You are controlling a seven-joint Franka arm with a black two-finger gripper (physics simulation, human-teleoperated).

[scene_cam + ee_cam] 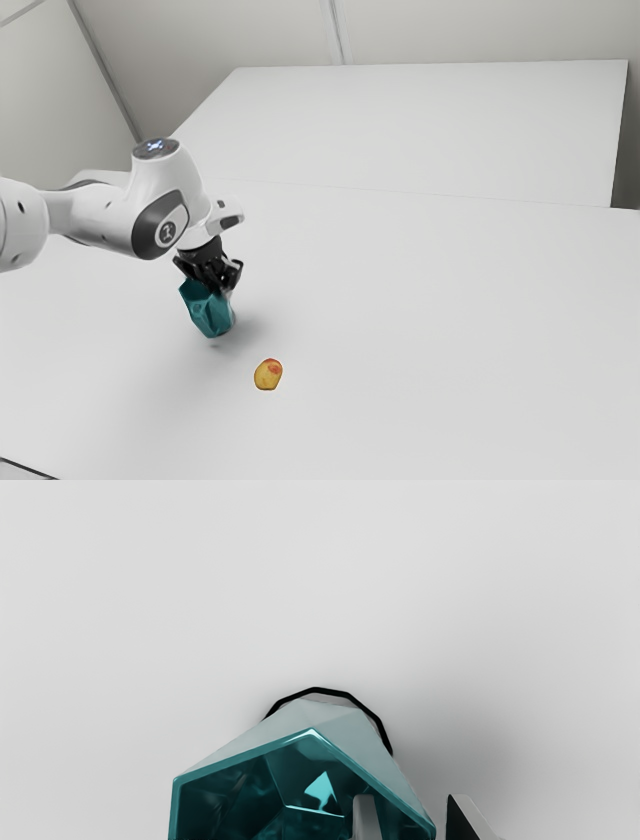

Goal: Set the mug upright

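Below the black gripper (pixel 222 288) is the faceted teal mug (pixel 210 312), its wide mouth up toward the hand and its narrower base lower, leaning somewhat in the exterior view. Whether the base touches the table cannot be told. In the wrist view the mug (pixel 330 717) has a pale outer wall, a dark teal inside and a black-edged base beyond. The gripper (pixel 411 797) is open astride the mug's wall: one finger is inside the mouth, the other outside with a visible gap to the wall.
A yellow-red fruit-like piece (pixel 268 374) lies on the white table (pixel 420 300), a short way from the mug toward the exterior view's lower right. Another white surface (pixel 420 130) stands behind, before pale walls.
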